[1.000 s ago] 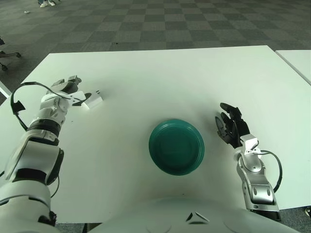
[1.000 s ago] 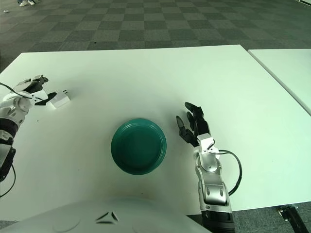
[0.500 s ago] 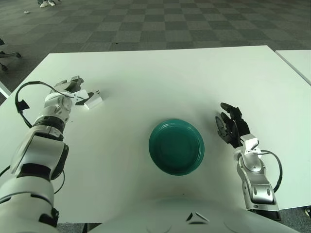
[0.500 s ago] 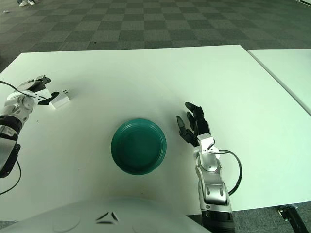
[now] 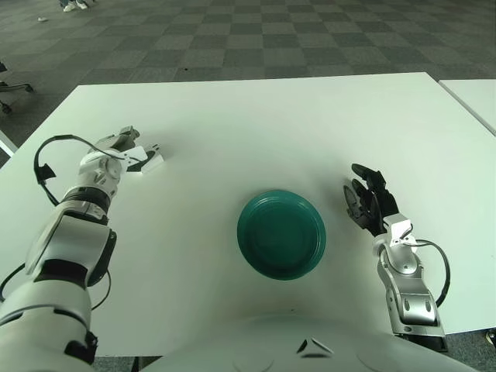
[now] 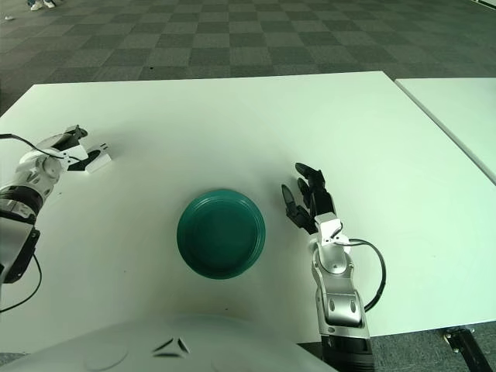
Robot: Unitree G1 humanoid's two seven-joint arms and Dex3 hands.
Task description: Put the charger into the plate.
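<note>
Two hands: my left hand [image 5: 116, 149], far left, fingers apart around the small white plastic charger [image 5: 149, 162] for grasping; round green plate [image 5: 280, 235] waits centre; right hand [image 5: 369, 204] spread, idle beside it.

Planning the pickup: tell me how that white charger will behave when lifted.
The charger is a small boxy block, so probably rigid and light. Lying flat on the table, it shouldn't roll. Its smooth casing may slip in the left hand closing around it.
</note>
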